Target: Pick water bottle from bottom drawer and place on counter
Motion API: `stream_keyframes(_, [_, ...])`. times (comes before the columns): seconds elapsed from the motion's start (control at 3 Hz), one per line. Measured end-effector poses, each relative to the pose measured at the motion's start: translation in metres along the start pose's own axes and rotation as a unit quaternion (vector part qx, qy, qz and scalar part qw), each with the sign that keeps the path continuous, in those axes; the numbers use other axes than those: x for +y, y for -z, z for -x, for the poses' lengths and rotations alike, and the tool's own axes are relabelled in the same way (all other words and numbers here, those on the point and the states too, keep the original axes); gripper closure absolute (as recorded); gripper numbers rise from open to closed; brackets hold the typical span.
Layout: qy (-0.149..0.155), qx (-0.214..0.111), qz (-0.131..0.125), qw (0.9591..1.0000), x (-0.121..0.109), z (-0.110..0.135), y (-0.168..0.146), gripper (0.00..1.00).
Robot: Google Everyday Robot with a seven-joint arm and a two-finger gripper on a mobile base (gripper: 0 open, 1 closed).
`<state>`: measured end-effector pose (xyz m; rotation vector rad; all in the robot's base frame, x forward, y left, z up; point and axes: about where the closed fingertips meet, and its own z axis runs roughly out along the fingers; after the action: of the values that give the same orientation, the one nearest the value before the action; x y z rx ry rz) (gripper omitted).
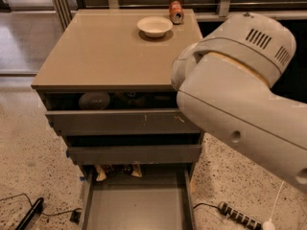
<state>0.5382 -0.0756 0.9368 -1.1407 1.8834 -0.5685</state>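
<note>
The beige counter [105, 51] tops the grey drawer cabinet in the middle of the camera view. The bottom drawer [136, 205] is pulled out toward me, and its flat grey inside looks bare at the front. Crumpled packets [115, 170] lie at its back, under the drawer above. No water bottle shows anywhere. My white arm [240, 95] fills the right side, above the cabinet's right edge. The gripper is out of view.
A white bowl [154, 26] and an orange soda can [176, 12] stand at the counter's far edge. The top drawer is partly open with a round grey object [94, 100] inside. A power strip [238, 216] and a black cable [29, 213] lie on the speckled floor.
</note>
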Motion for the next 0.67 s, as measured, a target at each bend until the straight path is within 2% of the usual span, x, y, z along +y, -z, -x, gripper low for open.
stream_keyframes(0.33, [0.001, -0.002, -0.001, 1.0000, -0.005, 0.011, -0.022, 1.00])
stream_keyframes(0.67, [0.007, -0.012, 0.006, 0.9999, -0.009, 0.036, -0.048, 1.00])
